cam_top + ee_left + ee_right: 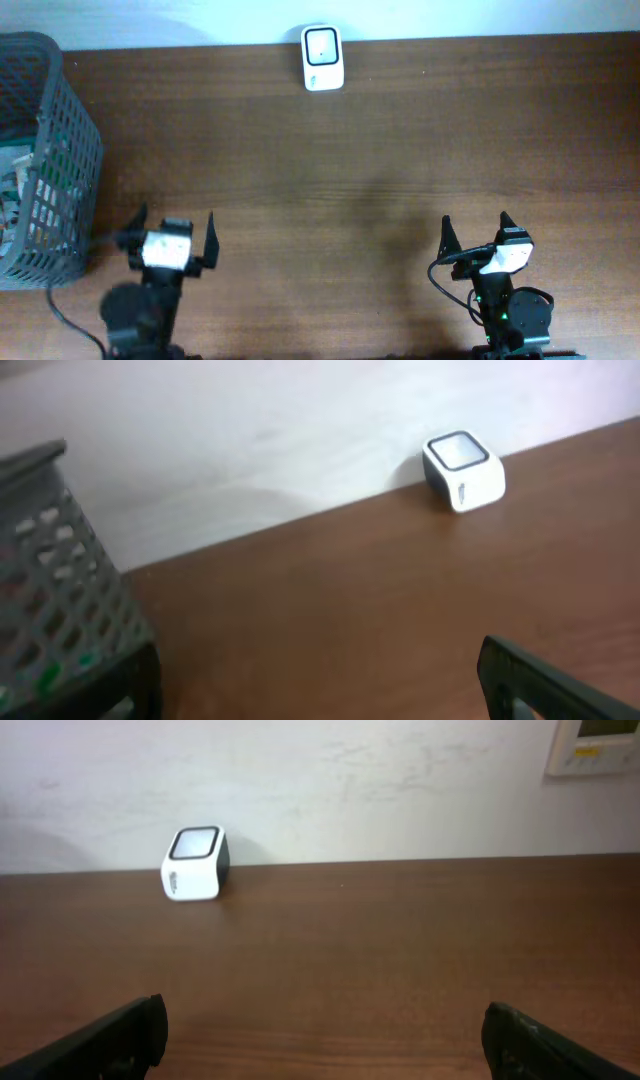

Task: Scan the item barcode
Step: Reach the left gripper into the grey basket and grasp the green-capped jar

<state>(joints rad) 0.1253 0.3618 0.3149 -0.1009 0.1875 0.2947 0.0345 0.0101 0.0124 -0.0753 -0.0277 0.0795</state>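
Note:
A white barcode scanner (pixel 323 57) with a dark window stands at the table's far edge; it also shows as the scanner (pixel 463 470) in the left wrist view and the scanner (pixel 195 863) in the right wrist view. A grey mesh basket (pixel 62 150) at the left holds white and green things (pixel 12 195); I cannot tell which is the item, and no barcode shows. My left gripper (pixel 174 222) hovers near the front left, open and empty. My right gripper (pixel 476 226) hovers at the front right, open and empty. Both are far from the scanner.
The basket (pixel 50 610) stands close to the left of my left gripper (pixel 320 695). A cable (pixel 60 305) trails from the left arm past the basket's front corner. Behind the table is a pale wall with a control panel (pixel 595 745). Bare wood lies before my right gripper (pixel 322 1035).

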